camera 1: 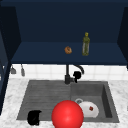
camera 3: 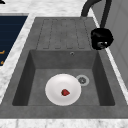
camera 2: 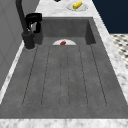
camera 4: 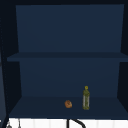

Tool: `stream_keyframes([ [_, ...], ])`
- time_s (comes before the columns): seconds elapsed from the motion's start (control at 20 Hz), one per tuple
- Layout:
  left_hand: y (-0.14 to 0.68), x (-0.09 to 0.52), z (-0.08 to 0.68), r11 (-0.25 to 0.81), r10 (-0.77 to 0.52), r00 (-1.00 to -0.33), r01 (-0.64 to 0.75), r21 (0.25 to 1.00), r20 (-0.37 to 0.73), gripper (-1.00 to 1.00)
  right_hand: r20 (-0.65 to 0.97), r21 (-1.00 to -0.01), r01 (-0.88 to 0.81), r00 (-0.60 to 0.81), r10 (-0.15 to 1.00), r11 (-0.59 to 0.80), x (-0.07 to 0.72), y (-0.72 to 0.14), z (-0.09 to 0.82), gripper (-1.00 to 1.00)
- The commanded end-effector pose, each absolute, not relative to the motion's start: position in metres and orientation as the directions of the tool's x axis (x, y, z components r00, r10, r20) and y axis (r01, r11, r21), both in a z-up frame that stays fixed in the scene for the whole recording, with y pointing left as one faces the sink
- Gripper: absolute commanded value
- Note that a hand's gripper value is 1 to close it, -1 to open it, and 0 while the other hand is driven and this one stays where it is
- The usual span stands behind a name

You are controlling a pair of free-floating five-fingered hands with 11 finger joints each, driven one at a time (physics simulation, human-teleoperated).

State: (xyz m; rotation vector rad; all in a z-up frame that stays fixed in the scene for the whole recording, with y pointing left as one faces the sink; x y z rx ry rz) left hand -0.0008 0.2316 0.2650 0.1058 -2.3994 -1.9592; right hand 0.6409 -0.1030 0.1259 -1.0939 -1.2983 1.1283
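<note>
Black curved faucet (camera 1: pixel 67 75) has the right robot hand (camera 1: pixel 77 75) beside it; the left robot hand (camera 1: pixel 34 117) is held curled, empty, over the grey sink's (camera 1: pixel 45 95) front edge.

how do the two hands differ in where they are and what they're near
The right hand is up at the back of the sink, right beside the faucet; the left hand is low at the front left, over the drainboard's front edge. The right hand's fingers look curled by the faucet, seen also in the right side view; the left hand has nothing in it or against it. Both are black.
</note>
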Motion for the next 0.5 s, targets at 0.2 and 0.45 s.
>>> stream_keyframes([
  [0.2,0.232,-0.001,0.265,0.199,-0.079,-0.997,-0.026,0.980,-0.011,0.00,0.271,-0.946,0.170,-0.063,0.961,0.278,0.617,-0.127,0.092,1.00],
  [0.45,0.232,-0.001,0.265,0.199,-0.079,-0.997,-0.026,0.980,-0.011,0.00,0.303,-0.930,0.191,-0.083,0.949,0.314,0.617,-0.131,0.086,1.00],
])
